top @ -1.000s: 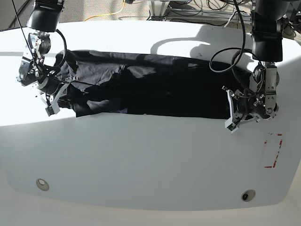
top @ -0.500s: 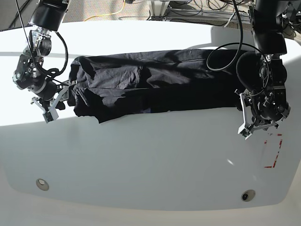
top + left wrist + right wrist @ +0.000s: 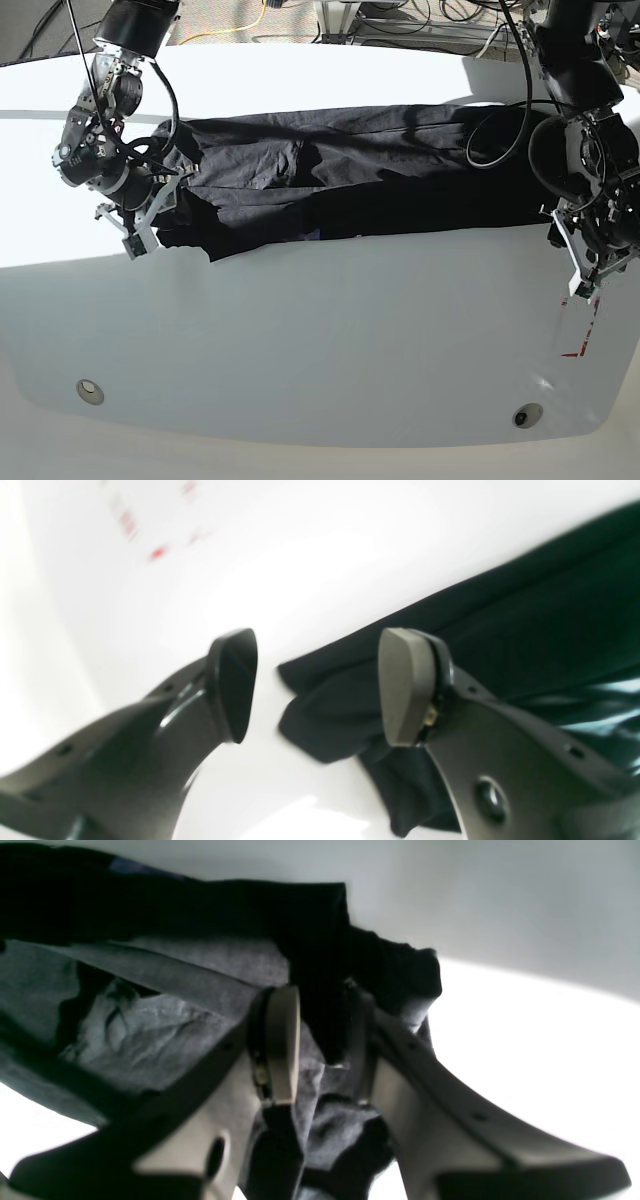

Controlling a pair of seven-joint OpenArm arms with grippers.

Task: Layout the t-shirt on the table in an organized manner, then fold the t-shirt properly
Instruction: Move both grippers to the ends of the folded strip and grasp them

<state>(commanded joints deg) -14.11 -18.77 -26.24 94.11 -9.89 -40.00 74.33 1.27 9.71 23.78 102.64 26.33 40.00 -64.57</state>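
Note:
The black t-shirt lies stretched in a long wrinkled band across the far half of the white table. At the band's end on the base view's left, my right gripper hangs over it, a little open; the right wrist view shows a bunched fold of the t-shirt lying below the right gripper, not held. My left gripper hangs just past the band's other end, near the table's edge. In the left wrist view the left gripper is open, with a corner of the t-shirt lying below it, not held.
A red dashed rectangle mark sits just below the left gripper. Two small metal discs lie near the table's front edge. Cables run along the floor behind the table.
My left gripper has let go of the t-shirt's end and pulled away toward the table's edge. My right gripper has moved inward along the table, without holding the t-shirt.

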